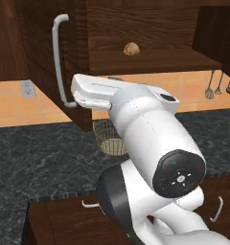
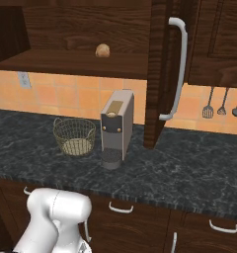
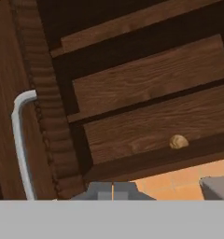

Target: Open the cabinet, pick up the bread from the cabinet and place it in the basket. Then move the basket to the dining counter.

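**Cabinet doors open, small loaf on the bottom shelf, gripper closed and empty**

A dark brown wooden wall cabinet (image 1: 150,28) with panelled doors stands open above a black speckled granite counter (image 2: 179,168). Both doors are swung outward, each carrying a long vertical silver bar handle (image 1: 58,60). In the right base view the right-hand door stands edge-on, its handle facing the camera.

A small, rounded, golden-brown loaf of bread (image 1: 132,49) sits on the cabinet's lowest shelf, toward the shelf's back and well apart from both doors. Seen from the hand camera, it lies on the lowest of several wooden shelves, right of centre.

Below the cabinet, on the granite counter, a round tan-gold wire mesh basket (image 2: 74,136) stands upright clear of the orange tiled wall. Just beside it, to its right in the right base view, is a tall grey coffee machine (image 2: 116,127). The two are close but not touching.

The white arm reaches up from the base toward the left door in the left base view. The two-finger gripper (image 3: 112,190) has its dark fingertips pressed together, holding nothing, pointing up at the shelves from below.

Dark kitchen utensils (image 2: 222,105) hang on the tiled wall to the right.
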Motion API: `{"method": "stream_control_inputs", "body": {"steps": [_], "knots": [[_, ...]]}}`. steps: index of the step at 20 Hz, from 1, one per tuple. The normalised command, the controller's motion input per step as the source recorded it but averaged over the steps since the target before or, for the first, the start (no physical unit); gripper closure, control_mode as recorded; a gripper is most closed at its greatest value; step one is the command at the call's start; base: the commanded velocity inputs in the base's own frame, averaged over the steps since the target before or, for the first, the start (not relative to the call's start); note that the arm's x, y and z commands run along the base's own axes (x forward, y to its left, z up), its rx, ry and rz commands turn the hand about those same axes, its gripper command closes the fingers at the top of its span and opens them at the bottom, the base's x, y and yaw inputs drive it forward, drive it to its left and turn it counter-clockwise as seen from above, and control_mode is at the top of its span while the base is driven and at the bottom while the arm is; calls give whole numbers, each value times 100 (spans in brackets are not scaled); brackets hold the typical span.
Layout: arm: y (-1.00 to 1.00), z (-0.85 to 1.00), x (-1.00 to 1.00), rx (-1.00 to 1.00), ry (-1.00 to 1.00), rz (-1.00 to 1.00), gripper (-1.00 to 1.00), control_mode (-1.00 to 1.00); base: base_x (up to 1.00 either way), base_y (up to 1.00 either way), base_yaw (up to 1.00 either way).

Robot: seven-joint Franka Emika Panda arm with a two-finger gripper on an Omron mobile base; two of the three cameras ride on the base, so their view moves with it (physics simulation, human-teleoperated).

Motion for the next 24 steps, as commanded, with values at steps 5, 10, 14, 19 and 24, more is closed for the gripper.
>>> {"method": "stream_control_inputs", "body": {"steps": [5, 10, 14, 19, 24], "knots": [[-100, 6, 0, -31, -1, 6, 100, -100, 0, 0, 0], [-100, 13, 4, -24, 25, 1, 100, -100, 0, 0, 0], [-100, 34, 9, -18, 35, 0, 100, -100, 0, 0, 0], [-58, -3, 59, 3, 37, -8, 100, -100, 0, 0, 0], [-10, -41, 57, 9, -1, -10, -100, -100, 0, 0, 0]]}}
